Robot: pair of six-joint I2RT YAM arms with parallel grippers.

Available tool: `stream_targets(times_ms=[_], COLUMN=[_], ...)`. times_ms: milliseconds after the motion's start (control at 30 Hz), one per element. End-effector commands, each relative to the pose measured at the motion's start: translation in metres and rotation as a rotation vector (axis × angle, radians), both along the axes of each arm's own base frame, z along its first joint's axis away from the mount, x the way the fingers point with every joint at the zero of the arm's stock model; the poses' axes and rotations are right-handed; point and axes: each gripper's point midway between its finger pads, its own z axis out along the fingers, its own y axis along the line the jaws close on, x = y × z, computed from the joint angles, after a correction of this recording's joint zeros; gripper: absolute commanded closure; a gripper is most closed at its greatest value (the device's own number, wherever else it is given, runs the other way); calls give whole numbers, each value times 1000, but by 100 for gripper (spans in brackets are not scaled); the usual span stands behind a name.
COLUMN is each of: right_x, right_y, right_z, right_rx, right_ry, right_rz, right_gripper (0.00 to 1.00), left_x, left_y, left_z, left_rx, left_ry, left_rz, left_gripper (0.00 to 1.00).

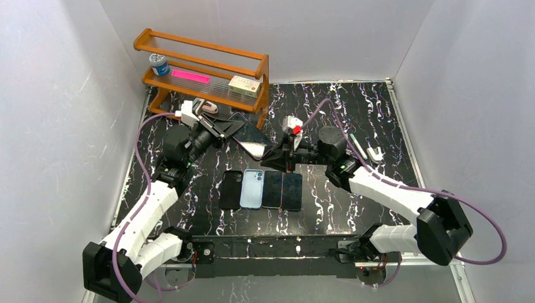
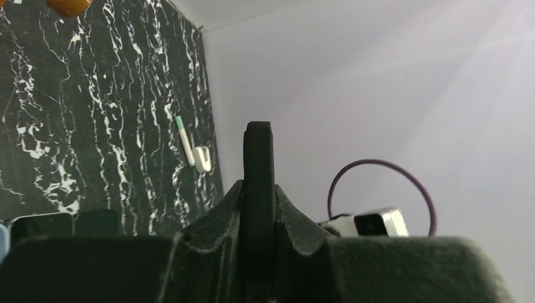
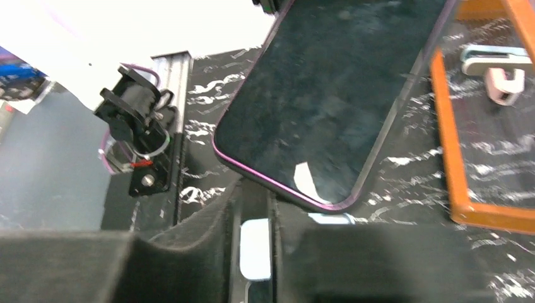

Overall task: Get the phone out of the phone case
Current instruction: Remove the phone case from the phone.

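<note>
1. Table (image 1: 340,113), black marble.
2. Rack (image 1: 202,47), at the table's 11 o'clock.
3. Four handsets (image 1: 262,189), in a row at centre.
4. Phone (image 1: 251,137), purple-rimmed, raised and tilted, at 12 o'clock of the row.
5. Left gripper (image 1: 222,128): I see it clamped on the phone's edge.
6. Right gripper (image 1: 272,158), at 4 o'clock of the phone: jaws narrow. I cannot tell if it grips.
</note>
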Motion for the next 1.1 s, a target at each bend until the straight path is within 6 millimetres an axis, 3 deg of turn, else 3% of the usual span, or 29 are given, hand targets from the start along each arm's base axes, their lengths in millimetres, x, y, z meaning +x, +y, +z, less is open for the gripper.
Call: stream_targets(times_ms=[0, 167, 300, 633, 1067], right_x=[9, 4, -3, -18, -26], right_y=[-31, -53, -55, -38, -29], right_z=[16, 2, 0, 8, 22], right_rx=[7, -47, -71, -71, -54], right_ry=[-56, -36, -45, 10, 52], right_rz=[-74, -89, -39, 182, 336], right_gripper=[62, 39, 34, 38, 53], left_x=[-20, -24, -32, -53, -56], left_y=[-9, -14, -24, -35, -38], left_z=[11, 17, 26, 42, 43], left_rx=[170, 227, 244, 239, 248], left_ry=[-131, -219, -296, -410, -436], left_rz=[-169, -262, -367, -532, -576], left_gripper=[100, 100, 100, 100, 100])
